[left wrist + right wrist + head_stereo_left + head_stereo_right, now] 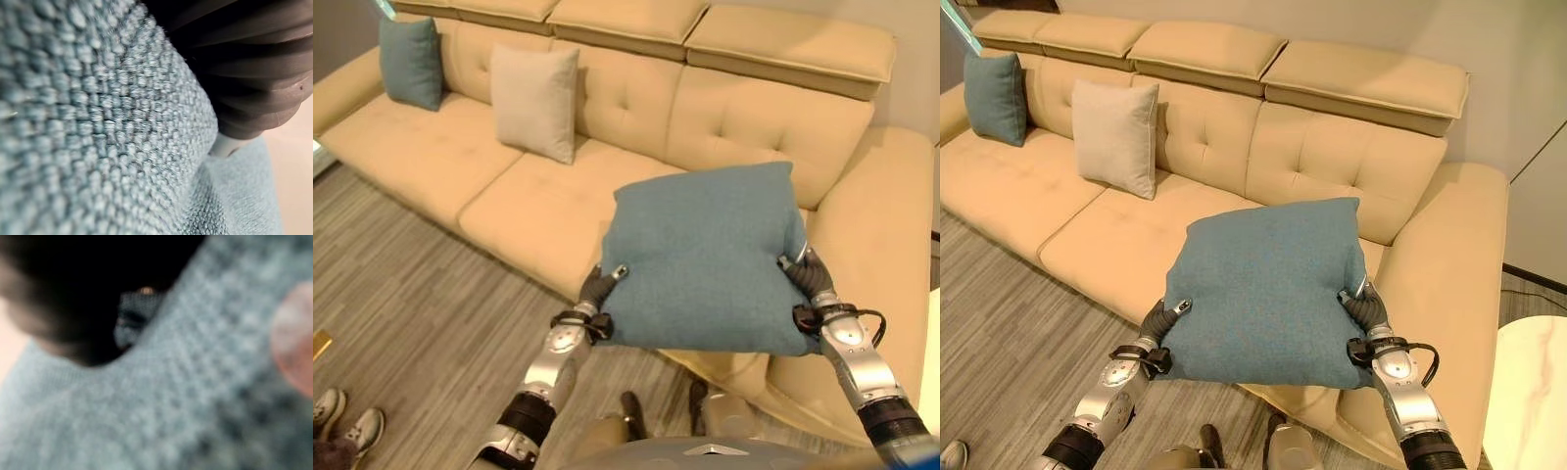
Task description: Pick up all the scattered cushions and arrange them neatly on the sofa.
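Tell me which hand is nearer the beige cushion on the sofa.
Left. The left hand grips the held teal cushion on the edge facing the beige cushion; the right hand grips the opposite edge, nearer the sofa arm.

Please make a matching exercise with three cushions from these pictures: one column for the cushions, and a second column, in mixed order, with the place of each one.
Cushions:
1. small teal cushion
2. beige cushion
3. large teal cushion

Places:
A. held between the left hand and the right hand, above the sofa seat
B. standing against the sofa back, near the middle
C. standing at the far left end of the sofa

Pairs: 1-C, 2-B, 3-A
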You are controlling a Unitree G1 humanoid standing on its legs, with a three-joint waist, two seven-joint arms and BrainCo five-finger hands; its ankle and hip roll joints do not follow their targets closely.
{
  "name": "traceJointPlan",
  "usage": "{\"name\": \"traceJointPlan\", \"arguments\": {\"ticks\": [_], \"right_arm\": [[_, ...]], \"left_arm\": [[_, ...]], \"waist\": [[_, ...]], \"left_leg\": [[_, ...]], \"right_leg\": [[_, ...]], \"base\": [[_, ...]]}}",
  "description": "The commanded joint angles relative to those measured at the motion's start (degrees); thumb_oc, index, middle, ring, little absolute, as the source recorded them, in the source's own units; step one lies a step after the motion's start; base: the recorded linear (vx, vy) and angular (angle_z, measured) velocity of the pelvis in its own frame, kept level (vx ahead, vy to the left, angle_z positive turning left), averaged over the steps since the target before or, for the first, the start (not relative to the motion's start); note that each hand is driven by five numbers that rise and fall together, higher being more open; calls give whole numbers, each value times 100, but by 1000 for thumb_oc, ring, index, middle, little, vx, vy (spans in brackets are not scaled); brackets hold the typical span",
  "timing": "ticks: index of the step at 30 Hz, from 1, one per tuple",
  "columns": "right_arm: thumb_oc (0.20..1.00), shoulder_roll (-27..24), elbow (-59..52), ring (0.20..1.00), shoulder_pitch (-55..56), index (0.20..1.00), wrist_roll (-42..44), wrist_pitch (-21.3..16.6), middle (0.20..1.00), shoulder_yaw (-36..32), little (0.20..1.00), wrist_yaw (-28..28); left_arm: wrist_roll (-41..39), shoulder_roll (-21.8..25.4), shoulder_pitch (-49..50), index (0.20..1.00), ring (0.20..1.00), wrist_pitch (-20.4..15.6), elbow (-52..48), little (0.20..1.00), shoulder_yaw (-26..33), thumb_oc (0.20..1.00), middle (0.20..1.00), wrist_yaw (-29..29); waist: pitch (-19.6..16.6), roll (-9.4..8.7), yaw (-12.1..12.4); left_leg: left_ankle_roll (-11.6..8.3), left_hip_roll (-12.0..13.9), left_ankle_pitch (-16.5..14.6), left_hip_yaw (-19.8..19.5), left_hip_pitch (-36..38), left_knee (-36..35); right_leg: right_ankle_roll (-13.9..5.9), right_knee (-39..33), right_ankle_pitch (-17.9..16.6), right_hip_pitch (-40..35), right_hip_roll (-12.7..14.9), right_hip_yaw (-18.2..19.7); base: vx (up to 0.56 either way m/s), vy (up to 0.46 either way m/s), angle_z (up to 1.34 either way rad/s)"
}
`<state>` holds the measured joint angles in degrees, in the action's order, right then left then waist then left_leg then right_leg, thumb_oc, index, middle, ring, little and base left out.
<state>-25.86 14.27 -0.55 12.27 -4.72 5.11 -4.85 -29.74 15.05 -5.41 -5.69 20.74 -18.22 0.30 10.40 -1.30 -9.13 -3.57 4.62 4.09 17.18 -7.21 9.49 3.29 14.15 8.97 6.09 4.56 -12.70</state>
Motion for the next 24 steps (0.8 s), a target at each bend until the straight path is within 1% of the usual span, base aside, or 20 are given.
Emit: {"name": "traceJointPlan", "arguments": {"ticks": [1,2,3,4,5,6,7,8,9,12,14,16,17,18,19,20,21,22,23,24], "right_arm": [[200,-40,-564,200,-188,200,89,-577,200,-184,200,-87],[200,-37,-564,200,-191,200,89,-577,200,-185,200,-87],[200,-29,-563,200,-188,200,91,-566,200,-164,200,-94],[200,-32,-569,200,-195,200,75,-550,200,-138,200,-102],[200,-34,-584,200,-217,200,45,-535,200,-108,200,-103],[200,-34,-584,200,-217,200,45,-535,200,-108,200,-103],[200,-49,-559,200,-239,200,8,-526,200,-91,200,-111],[200,-50,-558,200,-240,200,7,-526,200,-90,200,-111],[200,-56,-526,200,-254,200,-35,-523,200,-98,200,-68],[200,-3,-523,200,-292,200,-111,-497,200,-50,200,-56],[200,58,-503,200,-438,200,-152,-487,200,70,200,-32],[200,125,-464,200,-697,200,-169,-489,200,224,200,-30],[200,159,-431,200,-813,200,-150,-504,200,310,200,-27],[200,196,-428,200,-889,200,-127,-515,200,370,200,-6],[200,202,-431,200,-966,200,-98,-514,200,446,200,38],[200,203,-431,200,-970,200,-98,-513,200,446,200,38],[200,209,-434,200,-987,200,-100,-513,200,451,200,41],[200,202,-444,200,-1017,200,-103,-528,200,477,200,38],[200,188,-443,200,-977,200,-111,-515,200,438,200,36],[200,169,-450,200,-917,200,-122,-521,200,405,200,37]], "left_arm": [[113,61,-144,200,200,-402,-667,200,180,200,200,-181],[113,63,-147,200,200,-402,-667,200,181,200,200,-181],[68,63,-81,200,200,-405,-691,200,191,200,200,-166],[57,74,-36,200,200,-410,-713,200,211,200,200,-149],[35,93,0,200,200,-423,-739,200,227,200,200,-107],[35,92,0,200,200,-423,-739,200,227,200,200,-107],[41,96,4,200,200,-432,-755,200,228,200,200,-93],[41,94,4,200,200,-432,-755,200,229,200,200,-93],[39,83,73,200,200,-435,-747,200,250,200,200,-166],[51,144,89,200,200,-442,-777,200,275,200,200,-173],[70,237,90,200,200,-463,-798,200,344,200,200,-172],[36,343,45,200,200,-491,-826,200,443,200,200,-120],[30,369,42,200,200,-515,-833,200,492,200,200,-88],[27,395,59,200,200,-536,-836,200,532,200,200,-54],[-21,391,81,200,200,-559,-819,200,602,200,200,-27],[-22,392,78,200,200,-559,-818,200,604,200,200,-27],[-36,386,81,200,200,-557,-820,200,628,200,200,-20],[-30,407,62,200,200,-561,-832,200,667,200,200,21],[-45,391,45,200,200,-550,-840,200,656,200,200,-29],[-10,346,25,200,200,-544,-803,200,630,200,200,-49]], "waist": [[-438,-361,-51],[-453,-365,-53],[-446,-380,-8],[-415,-377,48],[-384,-362,118],[-381,-363,116],[-364,-329,133],[-359,-331,136],[-419,-224,137],[-406,-143,161],[-371,-129,228],[-300,-114,311],[-277,-120,358],[-235,-136,379],[-234,-155,378],[-247,-149,388],[-253,-159,395],[-239,-118,389],[-264,-106,348],[-268,-115,265]], "left_leg": [[-74,-1,-709,-122,66,175],[-72,-8,-682,-120,50,155],[-132,110,-507,-306,-24,50],[-162,122,-463,-456,-11,-25],[-215,113,-297,-849,-148,-172],[-216,110,-294,-851,-143,-177],[-222,98,-264,-932,-162,-253],[-222,96,-262,-928,-151,-261],[-213,89,-281,-910,82,-646],[-111,-59,-312,-897,211,-714],[6,-128,-390,-710,349,-786],[140,-142,-464,-448,444,-802],[170,-141,-483,-321,502,-829],[199,-164,-520,-163,619,-894],[197,-229,-560,80,831,-1039],[194,-218,-544,91,813,-1044],[193,-265,-582,165,861,-1079],[156,-280,-730,188,1021,-1159],[149,-301,-757,192,1043,-1142],[162,-303,-715,213,1004,-1077]], "right_leg": [[-805,-1108,-634,-357,-100,591],[-803,-1113,-649,-335,-96,592],[-795,-1068,-593,-350,-96,680],[-801,-1046,-557,-387,-94,753],[-821,-1055,-535,-426,-91,885],[-821,-1054,-532,-429,-89,883],[-823,-1039,-502,-448,-94,936],[-824,-1036,-498,-452,-92,940],[-878,-1057,-472,-502,-77,999],[-947,-853,-443,-441,3,1156],[-1016,-566,-485,-272,50,1330],[-1093,-90,-526,27,76,1371],[-1126,92,-530,130,81,1301],[-1186,341,-614,294,114,1133],[-1202,165,-705,489,94,791],[-1195,132,-739,500,80,798],[-1171,-52,-792,549,107,585],[-1191,-271,-816,639,182,168],[-1200,-472,-797,608,200,124],[-1166,-647,-933,569,168,157]], "base": [[70,23,-15],[126,68,-30],[138,101,-30],[231,191,-57],[145,136,-68],[137,143,-80],[51,55,-63],[171,186,-45],[179,213,-43],[149,257,-40],[76,208,-52],[28,157,-102],[21,111,-134],[75,124,-125],[54,83,-112],[55,40,-107],[110,-17,-86],[156,-50,-51],[127,-81,-25],[92,-108,-11]]}}
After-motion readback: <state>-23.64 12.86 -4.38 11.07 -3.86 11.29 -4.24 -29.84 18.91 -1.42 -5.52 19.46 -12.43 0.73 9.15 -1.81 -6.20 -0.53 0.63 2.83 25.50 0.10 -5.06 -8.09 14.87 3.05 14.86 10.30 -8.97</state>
